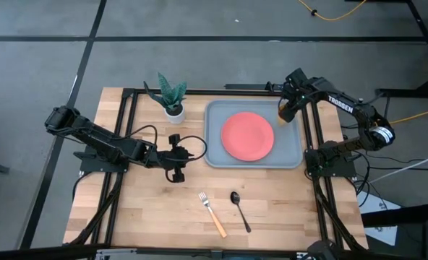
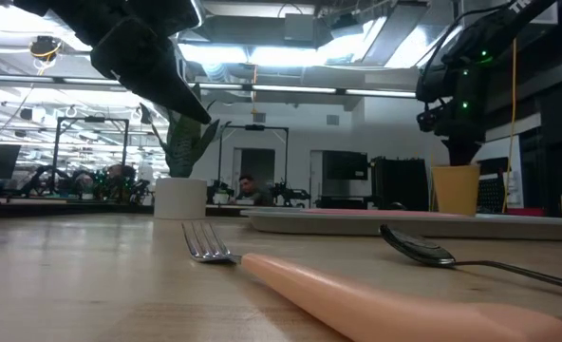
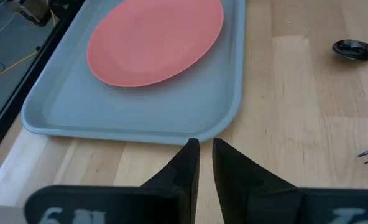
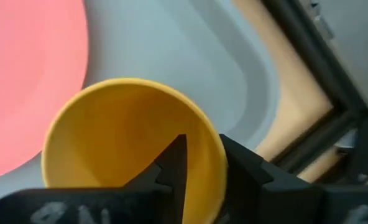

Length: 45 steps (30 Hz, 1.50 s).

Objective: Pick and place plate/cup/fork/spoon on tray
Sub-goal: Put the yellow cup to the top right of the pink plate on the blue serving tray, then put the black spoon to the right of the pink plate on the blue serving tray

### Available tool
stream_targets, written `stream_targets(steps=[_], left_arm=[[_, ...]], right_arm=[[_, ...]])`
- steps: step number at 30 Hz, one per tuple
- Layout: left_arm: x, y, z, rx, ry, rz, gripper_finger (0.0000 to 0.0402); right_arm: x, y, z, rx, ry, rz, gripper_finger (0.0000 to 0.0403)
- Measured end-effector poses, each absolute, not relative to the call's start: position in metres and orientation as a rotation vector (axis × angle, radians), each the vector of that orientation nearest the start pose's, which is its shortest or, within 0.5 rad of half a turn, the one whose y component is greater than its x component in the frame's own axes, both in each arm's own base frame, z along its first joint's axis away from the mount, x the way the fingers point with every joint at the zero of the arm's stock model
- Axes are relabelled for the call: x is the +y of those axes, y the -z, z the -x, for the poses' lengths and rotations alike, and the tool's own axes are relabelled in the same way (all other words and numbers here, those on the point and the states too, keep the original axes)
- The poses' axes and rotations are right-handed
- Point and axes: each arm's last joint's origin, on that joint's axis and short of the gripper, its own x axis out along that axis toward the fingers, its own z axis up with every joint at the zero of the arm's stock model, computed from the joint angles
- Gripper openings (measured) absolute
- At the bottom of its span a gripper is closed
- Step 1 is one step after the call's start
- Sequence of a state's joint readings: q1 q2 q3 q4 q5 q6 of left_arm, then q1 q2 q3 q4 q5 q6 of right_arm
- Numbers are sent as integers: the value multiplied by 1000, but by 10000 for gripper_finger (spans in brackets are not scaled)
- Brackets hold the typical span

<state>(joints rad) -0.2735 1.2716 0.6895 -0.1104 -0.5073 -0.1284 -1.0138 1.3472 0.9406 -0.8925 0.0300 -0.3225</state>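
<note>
The coral-red plate [image 1: 247,136] lies flat on the light blue-grey tray [image 1: 215,153]. My right gripper [image 1: 287,110] is shut on the yellow-orange cup [image 4: 109,143] over the tray's far right corner. My left gripper [image 3: 206,152] is part open and empty, above the wood just left of the tray. The fork [image 1: 212,213], with a tan handle, and the dark spoon [image 1: 239,209] lie flat on the table near its front edge, side by side. My right gripper holds the cup by its rim and wall [image 4: 216,149], one finger [image 4: 174,158] inside the cup and one [image 4: 252,171] outside. The fingers come from above. The cup stands upright [image 2: 455,190], its base at the tray's rim height; whether it rests on the tray I cannot tell.
A small white pot with a green plant [image 1: 173,97] stands at the table's far side, left of the tray. A black frame [image 1: 311,137] runs along the tray's right side. Bare wood lies between the tray and the cutlery.
</note>
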Motion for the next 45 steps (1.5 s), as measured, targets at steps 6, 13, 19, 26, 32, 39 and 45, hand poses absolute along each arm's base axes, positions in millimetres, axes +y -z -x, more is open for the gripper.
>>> stream_targets(steps=[6, 13, 19, 26, 32, 39, 45], left_arm=[[-54, -212, -246, 625, -264, -141, 39], [-54, -212, -246, 625, -265, -141, 39], [-54, -212, -246, 625, -264, -141, 39], [-54, -212, -246, 625, -265, -141, 39], [-54, -212, -246, 625, -264, -142, 39], [-54, -212, -246, 625, -264, -141, 39], [-54, -212, -246, 625, -265, -142, 39]], right_arm=[[-198, -244, -122, 1261, 699, -321, 88], [-187, -271, -115, 1166, 737, -242, 88], [-162, -293, -107, 992, 672, -293, 87], [-131, -313, -103, 742, 424, -441, 87], [-114, -328, -108, 529, 116, -558, 87], [-90, -337, -124, 423, -339, -543, 87], [-75, -335, -136, 496, -374, -476, 87]])
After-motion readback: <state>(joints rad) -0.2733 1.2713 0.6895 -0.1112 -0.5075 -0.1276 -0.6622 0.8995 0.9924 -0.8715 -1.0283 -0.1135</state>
